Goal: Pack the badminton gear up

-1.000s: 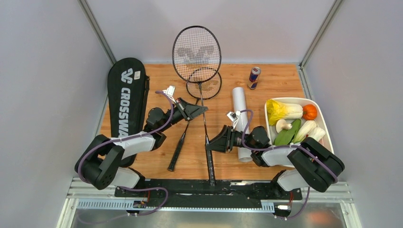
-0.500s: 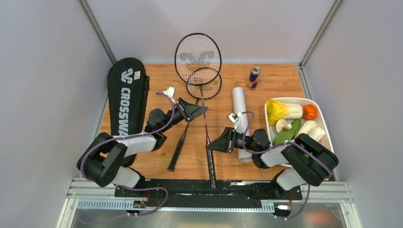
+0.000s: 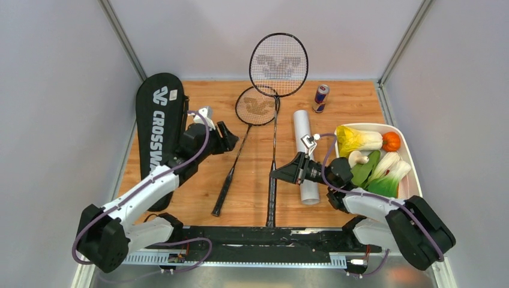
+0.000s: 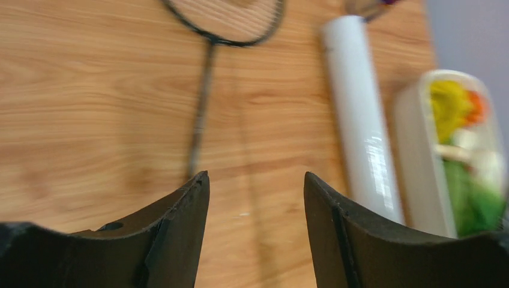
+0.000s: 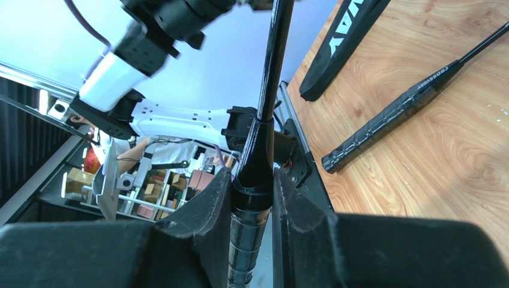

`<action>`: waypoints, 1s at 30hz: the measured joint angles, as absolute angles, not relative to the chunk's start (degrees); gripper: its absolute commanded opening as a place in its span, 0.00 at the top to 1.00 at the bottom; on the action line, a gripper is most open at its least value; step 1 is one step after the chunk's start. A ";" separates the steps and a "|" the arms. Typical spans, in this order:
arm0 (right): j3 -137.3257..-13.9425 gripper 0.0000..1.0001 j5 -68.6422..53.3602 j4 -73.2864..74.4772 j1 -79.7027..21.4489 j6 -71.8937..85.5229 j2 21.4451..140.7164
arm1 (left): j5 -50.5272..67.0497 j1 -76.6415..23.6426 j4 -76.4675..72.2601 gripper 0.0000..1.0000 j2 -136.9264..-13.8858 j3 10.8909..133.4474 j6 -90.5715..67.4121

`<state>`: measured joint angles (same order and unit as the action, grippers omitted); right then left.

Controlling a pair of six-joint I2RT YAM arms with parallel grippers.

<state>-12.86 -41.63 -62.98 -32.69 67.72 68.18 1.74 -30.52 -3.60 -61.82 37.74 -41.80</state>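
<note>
Wooden table (image 3: 247,198) below; racket handle (image 5: 256,157) clamped between right fingers (image 5: 201,240).

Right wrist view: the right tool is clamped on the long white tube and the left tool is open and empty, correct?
No. The right wrist view shows the right tool clamped on the handle of a thin black racket, not the long white tube. The left tool is open and empty.
</note>
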 measured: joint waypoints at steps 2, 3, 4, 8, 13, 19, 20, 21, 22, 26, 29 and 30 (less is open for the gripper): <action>-13.74 1.00 -41.71 -57.69 -32.62 66.15 65.56 | -7.35 -29.93 6.57 0.36 -63.53 43.72 -36.34; -14.20 1.00 -41.78 -54.92 -32.58 65.21 64.05 | -11.35 -29.39 10.31 0.36 -64.64 46.26 -33.95; -14.41 1.00 -41.93 -53.23 -32.56 64.60 62.96 | -15.57 -28.58 14.33 0.36 -66.26 49.01 -31.33; -14.76 1.00 -42.30 -47.07 -32.53 62.33 58.17 | -24.25 -21.52 23.27 0.38 -73.28 54.70 -24.80; -14.76 1.00 -42.78 -44.05 -32.53 62.26 55.70 | -26.76 -11.66 29.10 0.41 -83.05 55.05 -20.69; -14.76 1.00 -43.51 -40.38 -32.53 61.87 52.01 | -27.11 -6.11 31.53 0.46 -96.09 55.61 -18.44; -14.76 1.00 -43.59 -39.70 -32.53 61.71 51.29 | -27.68 -5.72 31.97 0.47 -96.97 56.01 -18.13; -14.76 1.00 -43.64 -39.20 -32.53 61.52 50.59 | -27.81 -5.39 31.92 0.48 -97.30 56.60 -17.85; -14.76 1.00 -43.66 -38.61 -32.51 61.32 49.84 | -28.08 -5.08 31.92 0.49 -97.56 57.17 -17.61; -14.76 1.00 -43.97 -37.01 -32.51 60.40 47.90 | -28.84 -4.01 30.94 0.50 -98.10 58.24 -16.40; -14.76 1.00 -44.14 -36.25 -32.45 59.90 47.83 | -28.29 -2.96 30.20 0.50 -98.50 58.24 -15.68; -14.76 1.00 -44.23 -35.97 -32.42 59.86 47.83 | -28.03 -2.72 30.00 0.51 -98.78 58.26 -15.44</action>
